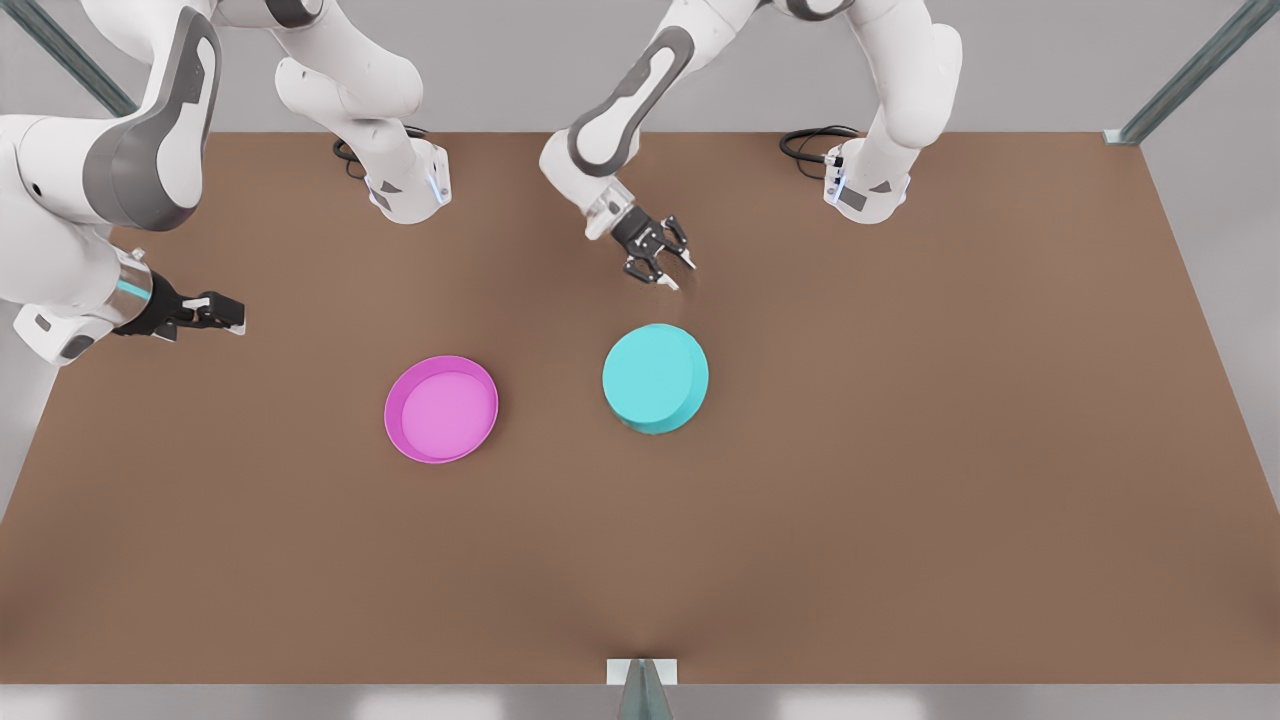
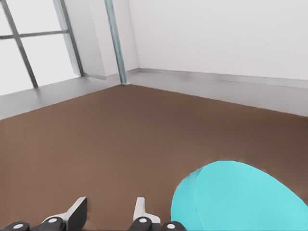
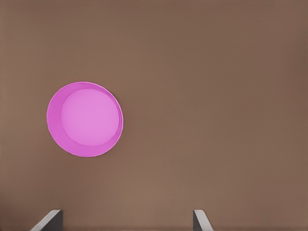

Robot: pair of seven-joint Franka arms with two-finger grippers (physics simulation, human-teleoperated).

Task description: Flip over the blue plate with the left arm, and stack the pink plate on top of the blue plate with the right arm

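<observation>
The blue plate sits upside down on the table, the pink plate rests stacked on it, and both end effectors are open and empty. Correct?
Not quite. The pink plate is not stacked: the front view shows it lying on the table, apart from the upside-down blue plate. The left end effector and right end effector are open and empty.

the blue plate [image 2: 240,199] is cut off by the left wrist view's edge. the left gripper [image 2: 109,214] shows just 2 fingertips there, bodies cropped. the right gripper [image 3: 127,219] likewise shows 2 cropped fingertips. in the front view, both arms' upper links run out of frame.
</observation>
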